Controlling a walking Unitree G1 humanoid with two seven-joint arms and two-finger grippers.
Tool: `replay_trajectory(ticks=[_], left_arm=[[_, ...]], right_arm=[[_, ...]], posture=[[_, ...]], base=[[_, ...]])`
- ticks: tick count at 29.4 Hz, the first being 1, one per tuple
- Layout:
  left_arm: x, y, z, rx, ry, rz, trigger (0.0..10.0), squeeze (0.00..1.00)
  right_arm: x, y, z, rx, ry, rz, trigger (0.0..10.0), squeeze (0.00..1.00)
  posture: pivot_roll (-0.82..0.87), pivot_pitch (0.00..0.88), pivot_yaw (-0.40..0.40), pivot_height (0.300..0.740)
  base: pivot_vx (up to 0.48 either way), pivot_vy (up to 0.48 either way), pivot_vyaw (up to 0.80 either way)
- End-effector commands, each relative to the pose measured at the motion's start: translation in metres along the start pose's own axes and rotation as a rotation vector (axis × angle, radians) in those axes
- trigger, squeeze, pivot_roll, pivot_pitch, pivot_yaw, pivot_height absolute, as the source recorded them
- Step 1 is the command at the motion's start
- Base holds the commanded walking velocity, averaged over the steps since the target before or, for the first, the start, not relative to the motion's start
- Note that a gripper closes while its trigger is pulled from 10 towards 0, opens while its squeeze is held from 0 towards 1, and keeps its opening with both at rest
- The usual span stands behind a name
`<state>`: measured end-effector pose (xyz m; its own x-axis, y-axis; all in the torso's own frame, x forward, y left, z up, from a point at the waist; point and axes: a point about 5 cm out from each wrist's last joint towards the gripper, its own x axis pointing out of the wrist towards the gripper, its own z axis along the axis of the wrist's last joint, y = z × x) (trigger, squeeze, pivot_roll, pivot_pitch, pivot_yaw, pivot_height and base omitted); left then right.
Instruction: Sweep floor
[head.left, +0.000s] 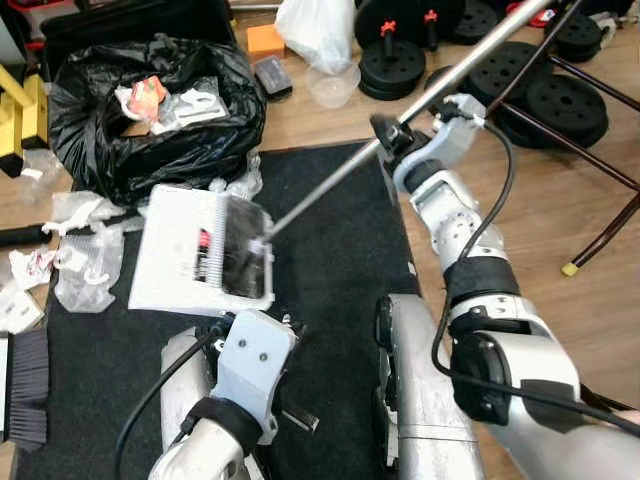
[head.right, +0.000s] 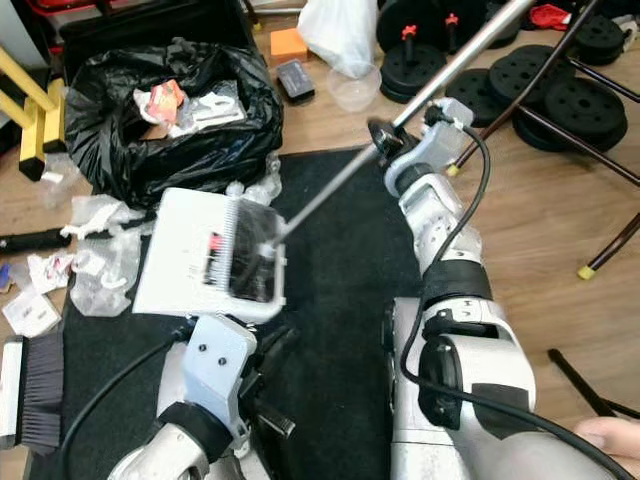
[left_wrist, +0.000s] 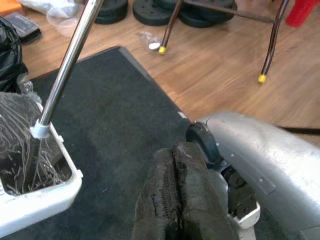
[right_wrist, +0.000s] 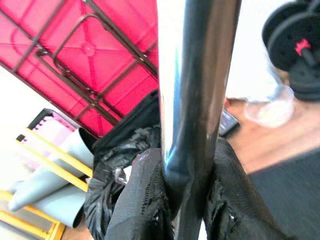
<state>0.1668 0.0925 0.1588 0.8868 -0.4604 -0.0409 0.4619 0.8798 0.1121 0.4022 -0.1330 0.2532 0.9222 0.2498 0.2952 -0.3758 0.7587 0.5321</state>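
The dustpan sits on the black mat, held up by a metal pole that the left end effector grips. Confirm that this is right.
Not quite: the right end effector grips the metal pole, not the left; the right wrist view shows its fingers clamped on it. The left end effector is shut on nothing, low over the black mat. The dustpan does sit on that mat.

1. The left end effector (left_wrist: 182, 200) has its two black fingers (left_wrist: 160, 195) pressed together, holding nothing.
2. It hangs above a dark mat (left_wrist: 115, 115) lying on a wooden floor (left_wrist: 220, 70).
3. A silver pole (left_wrist: 67, 60) slants down into a white dustpan (left_wrist: 35, 200) holding crumpled clear plastic (left_wrist: 20, 145).
4. Chair legs (left_wrist: 270, 45) with yellow tips stand on the floor beyond.
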Motion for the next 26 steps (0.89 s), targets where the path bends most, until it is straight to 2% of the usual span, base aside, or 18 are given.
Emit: replay_trajectory(ticks=[1,3,6,10,18,19,26], left_arm=[[0.000,0.003,-0.007,-0.005,0.028,0.043,10.0,0.00],[0.000,0.003,-0.007,-0.005,0.028,0.043,10.0,0.00],[0.008,0.008,-0.010,0.003,0.017,0.050,10.0,0.00],[0.016,0.013,-0.012,0.010,0.006,0.055,10.0,0.00],[0.023,0.018,-0.013,0.026,-0.008,0.063,10.0,0.00],[0.028,0.022,-0.013,0.037,-0.016,0.068,10.0,0.00],[0.039,0.031,-0.012,0.073,-0.036,0.080,10.0,0.00]], right_arm=[[-0.003,0.003,0.004,0.003,-0.028,0.031,10.0,0.00],[-0.003,0.003,0.004,0.003,-0.028,0.031,10.0,0.00],[-0.004,0.008,0.011,-0.077,-0.060,0.050,10.0,0.00],[-0.003,0.013,0.017,-0.121,-0.074,0.063,10.0,0.00],[-0.003,0.020,0.019,-0.122,-0.070,0.091,10.0,0.00],[-0.005,0.022,0.017,-0.128,-0.057,0.100,10.0,0.00],[-0.017,0.013,0.008,-0.175,-0.018,0.092,10.0,0.00]], posture=[[-0.07,0.214,-0.011,0.460],[-0.07,0.214,-0.011,0.460],[-0.09,0.168,-0.015,0.470],[-0.10,0.143,-0.020,0.480],[-0.10,0.115,-0.026,0.490],[-0.11,0.100,-0.026,0.495],[-0.12,0.060,-0.021,0.510]], base=[[0.000,0.000,0.00],[0.000,0.000,0.00],[0.000,0.000,0.00],[0.000,0.000,0.00],[0.000,0.000,0.00],[0.000,0.000,0.00],[0.000,0.000,0.00]])
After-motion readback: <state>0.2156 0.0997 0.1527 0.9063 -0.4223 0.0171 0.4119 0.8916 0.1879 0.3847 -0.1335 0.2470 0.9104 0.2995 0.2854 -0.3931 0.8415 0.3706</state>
